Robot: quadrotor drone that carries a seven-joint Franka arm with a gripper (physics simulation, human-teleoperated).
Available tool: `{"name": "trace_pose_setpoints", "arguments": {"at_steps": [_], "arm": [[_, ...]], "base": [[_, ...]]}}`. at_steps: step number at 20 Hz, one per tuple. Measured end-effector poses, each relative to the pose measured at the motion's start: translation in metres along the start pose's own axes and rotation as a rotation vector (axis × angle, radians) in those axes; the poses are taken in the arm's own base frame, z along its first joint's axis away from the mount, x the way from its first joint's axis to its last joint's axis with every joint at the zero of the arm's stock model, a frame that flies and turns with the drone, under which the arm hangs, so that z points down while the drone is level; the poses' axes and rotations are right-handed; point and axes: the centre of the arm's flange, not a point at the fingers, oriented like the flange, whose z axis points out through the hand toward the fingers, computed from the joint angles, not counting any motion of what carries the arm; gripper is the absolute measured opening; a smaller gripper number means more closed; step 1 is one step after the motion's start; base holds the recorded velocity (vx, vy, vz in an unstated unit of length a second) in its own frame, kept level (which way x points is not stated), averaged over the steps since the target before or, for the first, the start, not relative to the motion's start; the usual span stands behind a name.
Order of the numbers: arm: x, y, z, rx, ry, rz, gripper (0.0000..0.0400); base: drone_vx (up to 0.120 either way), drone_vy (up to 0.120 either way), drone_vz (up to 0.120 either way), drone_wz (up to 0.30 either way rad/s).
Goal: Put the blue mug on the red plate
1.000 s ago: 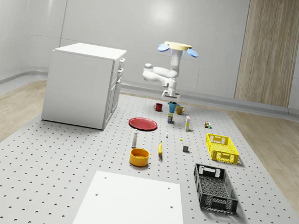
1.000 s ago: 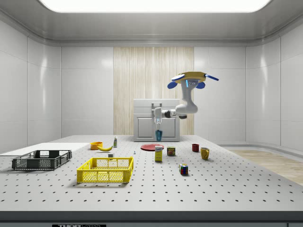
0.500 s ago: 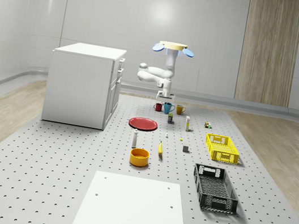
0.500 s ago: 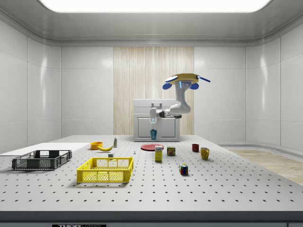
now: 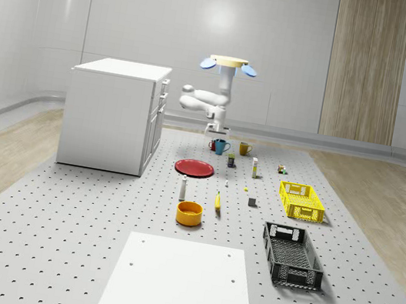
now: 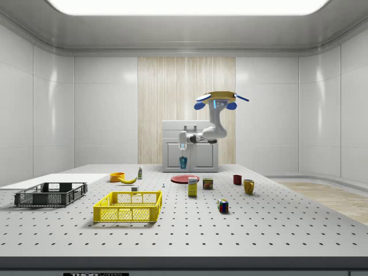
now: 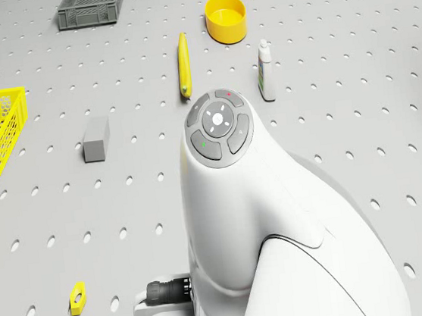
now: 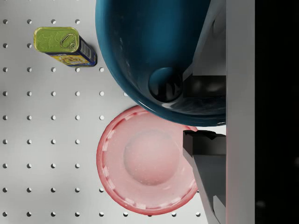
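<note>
While the blue mug (image 5: pixel 220 146) hung in the air, clear of the perforated table (image 5: pixel 79 240), it was clamped in the gripper (image 6: pixel 183 156), whose fingers (image 8: pixel 205 154) pinched its wall (one inside the cup, one outside, as the wrist view showed). Seen from the side, the mug (image 6: pixel 183 162) sat above the red plate (image 6: pixel 185 179) and well apart from it, just off toward the side view's left of the plate's middle. From the wrist, the red plate (image 8: pixel 145 163) lay flat on the table right beyond the mug's rim (image 8: pixel 154 51), with a yellow-lidded can (image 8: pixel 65 45) standing upright nearby. The arm (image 5: pixel 200 101) reached out from the drone (image 5: pixel 227 63), which hovered high over the far part of the table, near the white cabinet (image 5: pixel 112 113). Behind the held mug stood a red mug (image 6: pixel 237 179) and a yellow mug (image 5: pixel 244 149). Nearer the whole-scene camera lay a white bottle (image 5: pixel 183 188), a banana (image 5: pixel 218 201), an orange bowl (image 5: pixel 189 213), a yellow crate (image 5: pixel 301 200) and a black crate (image 5: pixel 292 254).
</note>
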Motion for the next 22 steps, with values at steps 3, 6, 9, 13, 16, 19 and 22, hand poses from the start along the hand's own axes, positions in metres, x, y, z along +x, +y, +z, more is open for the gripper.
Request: {"name": "trace_pose_setpoints", "arguments": {"at_steps": [3,6,9,13,16,19,22], "arm": [[0.0,0.0,0.0,0.0,0.0,0.0,0.01],[0.0,0.0,0.0,0.0,0.0,0.0,0.01],[0.0,0.0,0.0,0.0,0.0,0.0,0.01],[0.0,0.0,0.0,0.0,0.0,0.0,0.01],[0.0,0.0,0.0,0.0,0.0,0.0,0.01],[0.0015,0.0015,0.0,0.0,0.0,0.0,0.01],[0.0043,0.0043,0.0,0.0,0.0,0.0,0.01]], "base": [[0.0,-0.12,-0.12,0.0],[0.0,-0.12,-0.12,0.0],[-0.04,-0.12,-0.053,0.0],[-0.08,-0.12,0.0,0.0],[0.0,-0.12,0.0,0.0],[0.0,-0.013,0.0,0.0],[0.0,0.0,0.0,0.0]]}}
